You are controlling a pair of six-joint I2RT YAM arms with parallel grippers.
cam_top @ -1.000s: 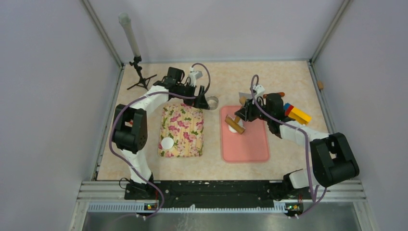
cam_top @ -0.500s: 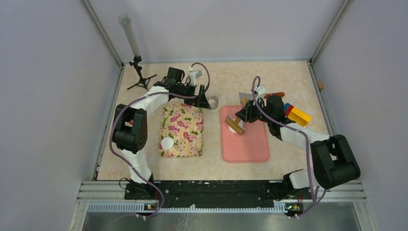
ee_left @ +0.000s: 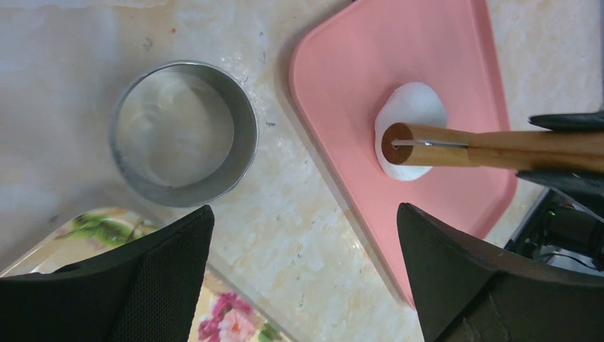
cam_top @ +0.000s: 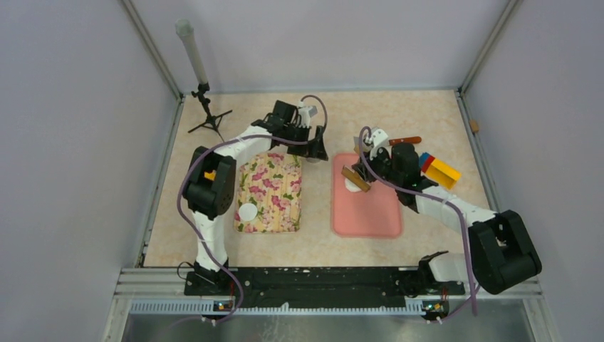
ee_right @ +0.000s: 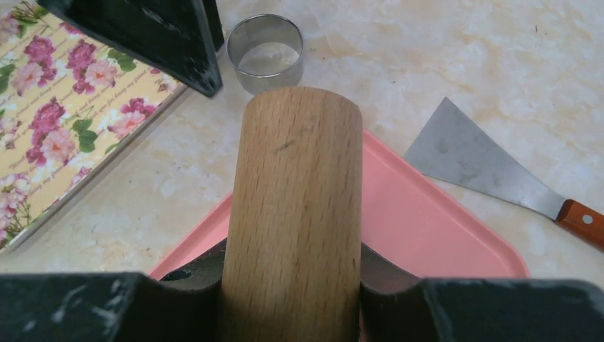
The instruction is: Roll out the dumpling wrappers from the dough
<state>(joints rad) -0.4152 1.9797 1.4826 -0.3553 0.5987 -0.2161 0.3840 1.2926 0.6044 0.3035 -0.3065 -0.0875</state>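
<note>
While the right gripper [cam_top: 365,169] squeezes a round brown wooden rolling pin [ee_right: 295,199] between its two black fingers, the pin's free end sits over the dough [ee_left: 415,112]. The dough is a small soft white lump that lies near the far end of the flat pink board [ee_left: 370,50]. From the left wrist view the pin looks like it rests on the lump, but I cannot tell for sure if it touches. The left gripper [ee_left: 305,214] is spread wide and holds nothing. It hangs over the tan table [cam_top: 413,114], between the pink board and a tray with pink flowers [cam_top: 274,178]. A shiny round metal ring cutter [ee_left: 181,196] stands on the table near the board's far left corner. One of the dumpling wrappers [cam_top: 247,211], a small flat white circle, lies on the near left part of the flower tray. A flat metal scraper with a brown wooden handle [ee_right: 470,153] lies on the table just past the board's far right side. Some bright toy blocks [cam_top: 441,169] sit to the right of the right arm.
</note>
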